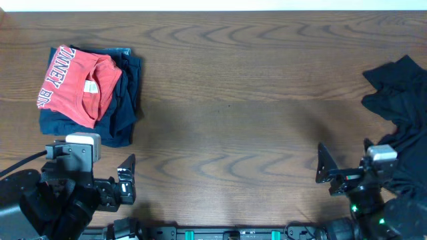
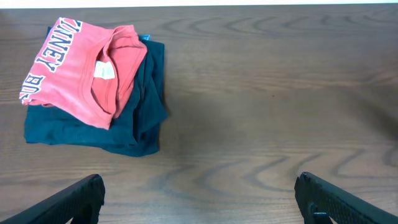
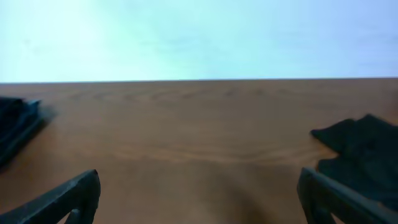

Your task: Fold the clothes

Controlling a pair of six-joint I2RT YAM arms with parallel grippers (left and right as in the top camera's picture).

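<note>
A folded stack lies at the table's far left: a red shirt [image 1: 77, 83] with white letters on top of a folded dark navy garment [image 1: 123, 100]. The left wrist view shows both, the red shirt [image 2: 81, 68] and the navy garment [image 2: 140, 106]. A crumpled black garment [image 1: 400, 100] lies at the right edge and also shows in the right wrist view [image 3: 360, 149]. My left gripper [image 1: 90, 172] [image 2: 199, 199] is open and empty, just in front of the stack. My right gripper [image 1: 360, 168] [image 3: 199, 193] is open and empty, next to the black garment's near part.
The brown wooden table [image 1: 227, 100] stretches between the stack and the black garment. Its far edge [image 1: 213, 11] meets a white wall. A dark edge of the stack [image 3: 15, 124] shows at the left of the right wrist view.
</note>
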